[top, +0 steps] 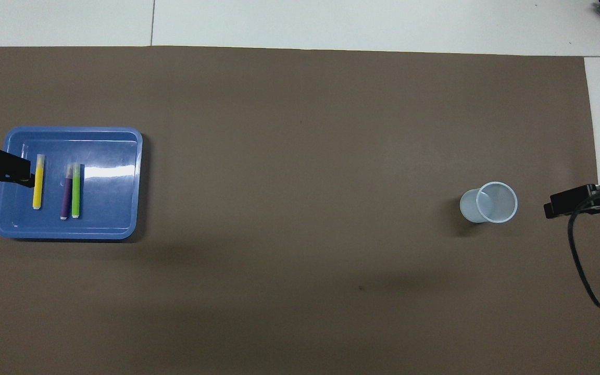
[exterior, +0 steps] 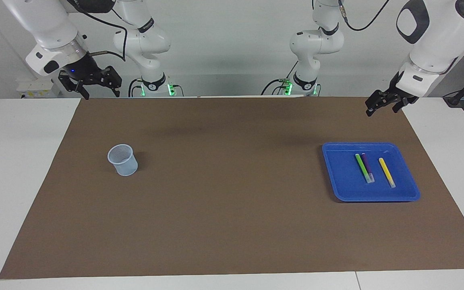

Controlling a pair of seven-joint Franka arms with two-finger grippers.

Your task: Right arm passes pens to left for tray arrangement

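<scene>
Three pens (exterior: 371, 168) in tray (exterior: 344, 189)

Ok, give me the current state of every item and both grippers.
Shallow blue plastic tray: flat on mat, holding three pens.
Yellow marker pen: lying in tray, apart.
Purple marker pen: lying in tray against green.
Green marker pen: lying in tray.
Translucent pale blue cup: upright, empty.
Left gripper: open, empty, raised.
Right gripper: open, empty, raised.
</scene>
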